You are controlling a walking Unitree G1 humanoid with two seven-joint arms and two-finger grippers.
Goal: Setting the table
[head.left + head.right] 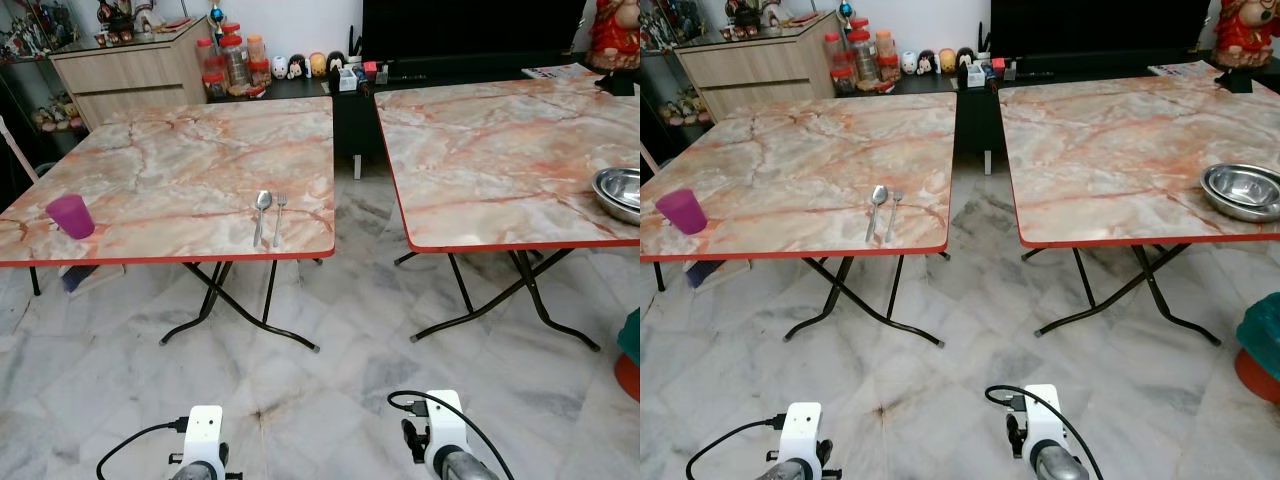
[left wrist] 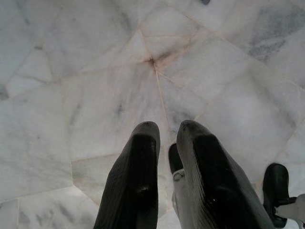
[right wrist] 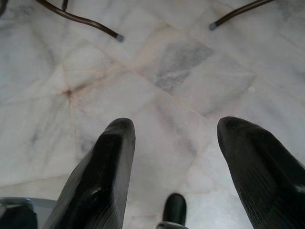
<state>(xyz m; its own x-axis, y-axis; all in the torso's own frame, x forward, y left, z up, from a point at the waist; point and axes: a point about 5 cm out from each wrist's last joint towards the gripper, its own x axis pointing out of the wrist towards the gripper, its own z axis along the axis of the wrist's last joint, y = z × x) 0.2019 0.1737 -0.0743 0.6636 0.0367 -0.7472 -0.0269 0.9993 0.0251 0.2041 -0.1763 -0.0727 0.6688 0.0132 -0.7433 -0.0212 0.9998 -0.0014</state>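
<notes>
Two marble-patterned folding tables with red edges stand before me. On the left table a spoon and a fork lie side by side near the front edge, and a purple cup stands at the front left. A steel bowl sits at the right table's front right edge. Both arms hang low over the floor. My left gripper is shut with nothing between its fingers. My right gripper is open and empty above the marble tiles.
A wooden cabinet with jars beside it stands behind the left table. A dark TV console lies behind the gap between the tables. Black table legs splay over the marble floor. A teal and red object sits at the far right.
</notes>
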